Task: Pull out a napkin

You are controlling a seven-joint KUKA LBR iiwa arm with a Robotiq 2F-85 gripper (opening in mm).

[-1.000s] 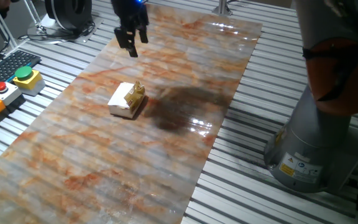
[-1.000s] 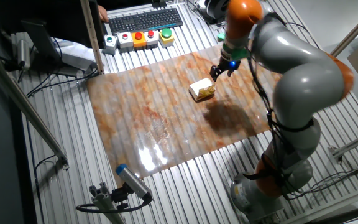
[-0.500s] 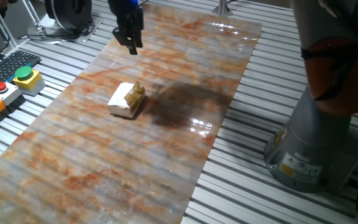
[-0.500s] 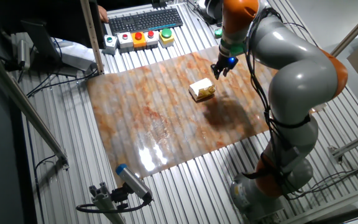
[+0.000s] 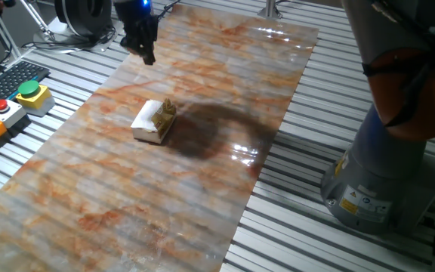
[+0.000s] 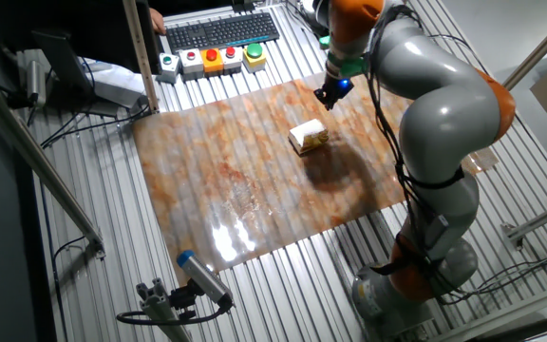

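Right now the claw hangs above the far end of the marbled orange-and-grey mat that covers the bench, well apart from the small golden-tan and white box and on the side of it toward the keyboard. From where I stand its two dark fingers point down and look close together with nothing between them, though they are small and dark enough that I cannot tell for certain whether they are fully closed. A blue light glows on the wrist just above the claw. The box lies by itself near the middle of the mat, white on its broad face with the golden-tan part at the end turned toward the robot's grey base. A white sheet, the napkin, seems to lie on top of the box, but it is too small to separate clearly from the box's own white face. A dark shadow spreads on the mat just beside the box, on the base's side. Beyond the mat's edge, near the keyboard, sit a green button on a yellow housing and a red button.
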